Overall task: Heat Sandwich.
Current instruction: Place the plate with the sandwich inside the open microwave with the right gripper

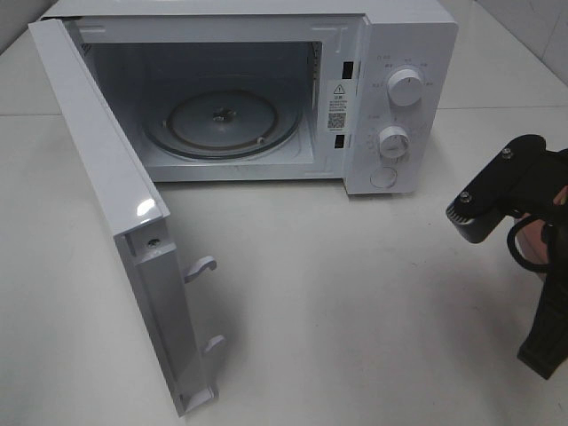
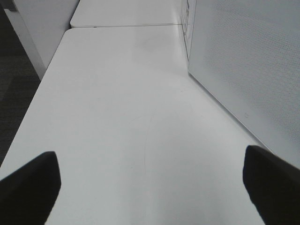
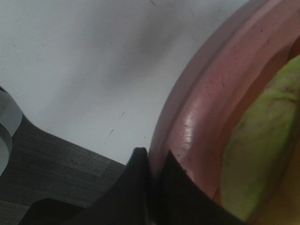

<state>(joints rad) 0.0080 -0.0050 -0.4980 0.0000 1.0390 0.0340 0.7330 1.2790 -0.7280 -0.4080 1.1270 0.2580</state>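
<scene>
1. Black fingers (image 3: 136,178) of the right gripper (image 3: 152,155) fill the near edge of the right wrist view, pressed together and clamped on the rim of the pink plate (image 3: 197,117).
2. On that plate lies the sandwich (image 3: 262,150). Only a pale yellow-green layer of it shows, just beside the clamped rim, and only the right wrist view shows it.
3. Beyond the plate rim are the white table (image 3: 93,61), its edge and a strip of dark grey floor (image 3: 56,164).
4. From the high camera, the right arm (image 1: 510,186) stands at the right edge of the view, near the microwave's control side.
5. The left gripper (image 2: 150,187) hangs over the table with its two dark fingers (image 2: 28,187) spread wide apart and nothing between them; the microwave's (image 2: 243,70) open door stands just beside it.
6. The microwave's door (image 1: 106,195) is swung fully open to the left, its two latch hooks (image 1: 201,266) pointing across the table.
7. Inside the open cavity sits the glass turntable (image 1: 222,120).
8. Two white knobs (image 1: 406,87) sit one above the other on the control panel.
</scene>
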